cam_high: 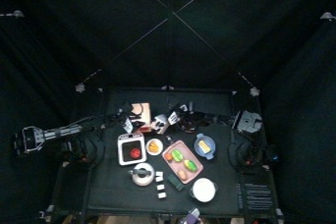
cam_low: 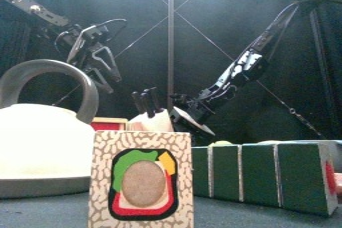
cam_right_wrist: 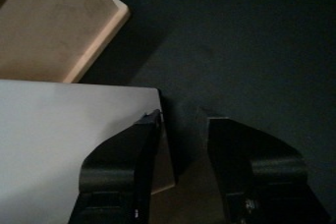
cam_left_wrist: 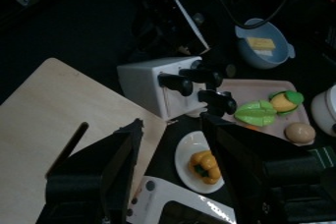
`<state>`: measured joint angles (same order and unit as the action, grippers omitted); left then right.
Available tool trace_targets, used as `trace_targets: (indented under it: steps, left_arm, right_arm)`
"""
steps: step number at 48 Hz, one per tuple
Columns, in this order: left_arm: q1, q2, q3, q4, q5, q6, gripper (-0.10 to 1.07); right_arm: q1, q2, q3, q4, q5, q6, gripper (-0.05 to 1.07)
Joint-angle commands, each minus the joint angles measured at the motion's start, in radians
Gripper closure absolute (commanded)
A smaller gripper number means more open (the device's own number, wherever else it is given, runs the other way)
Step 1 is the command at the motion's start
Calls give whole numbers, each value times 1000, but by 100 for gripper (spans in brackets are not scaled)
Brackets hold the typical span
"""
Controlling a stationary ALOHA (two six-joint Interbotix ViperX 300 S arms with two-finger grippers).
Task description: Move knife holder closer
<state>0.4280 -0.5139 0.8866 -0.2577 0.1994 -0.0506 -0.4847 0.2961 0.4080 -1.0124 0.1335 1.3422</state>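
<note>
The knife holder [cam_left_wrist: 160,79] is a white block with black knife handles [cam_left_wrist: 205,83] sticking out of it. It stands near the table's back middle [cam_high: 159,123], next to a wooden cutting board [cam_high: 140,112]. My right gripper [cam_right_wrist: 184,128] is open right at the holder's white side [cam_right_wrist: 66,140]. One jaw lies over the block's corner and the other over the dark table. In the front view the right arm slants down to the holder [cam_low: 150,120]. My left gripper [cam_left_wrist: 175,125] is open and empty, hanging back from the holder over the board [cam_left_wrist: 66,120].
In front of the holder lie a plate with orange food [cam_left_wrist: 197,164], green vegetables [cam_left_wrist: 269,105] and a blue bowl [cam_left_wrist: 262,43]. A white kettle [cam_low: 40,142], a patterned box [cam_low: 140,177] and green blocks [cam_low: 267,172] stand along the table's front edge.
</note>
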Motion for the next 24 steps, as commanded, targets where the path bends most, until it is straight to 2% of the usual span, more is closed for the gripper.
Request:
trace_targets:
  steps: [1, 12, 24]
  left_arm:
    - [-5, -6, -11, 0, -8, 3, 10]
    - [-14, -5, 0, -2, -14, 3, 10]
    - [-25, -5, 2, 0, -25, 3, 10]
  right_arm:
    - [-3, -75, -2, -3, 61, -2, 27]
    - [-3, -146, 58, 0, 66, 3, 27]
    - [-5, -152, 72, -8, 43, -2, 27]
